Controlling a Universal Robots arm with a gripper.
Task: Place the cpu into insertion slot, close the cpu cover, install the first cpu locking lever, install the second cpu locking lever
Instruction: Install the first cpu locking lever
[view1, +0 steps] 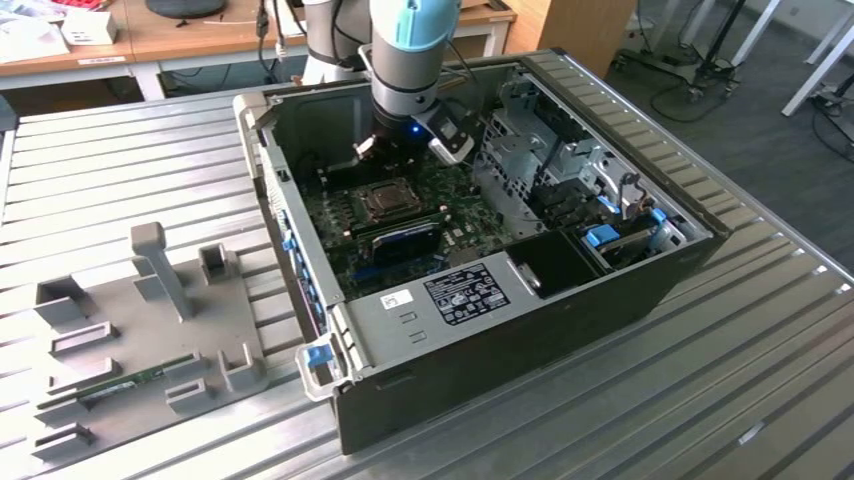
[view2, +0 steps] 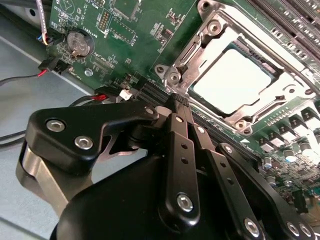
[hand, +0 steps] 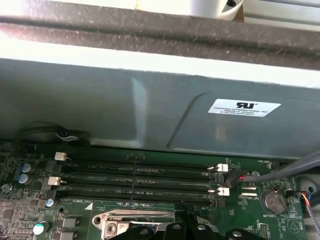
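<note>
In the exterior view, my gripper (view1: 384, 150) hangs inside the open computer case (view1: 534, 290), just beside the insertion slot (view1: 388, 200). In the second wrist view, my jaws are pressed together, empty; the cpu (view2: 234, 80) lies in the slot under the closed cpu cover (view2: 205, 37).

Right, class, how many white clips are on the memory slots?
4 white clips: two at one end of the memory slots, two at the other; more may be hidden.

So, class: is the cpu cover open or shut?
Shut: in the second wrist view the cpu cover lies flat around the cpu in the insertion slot.
</note>
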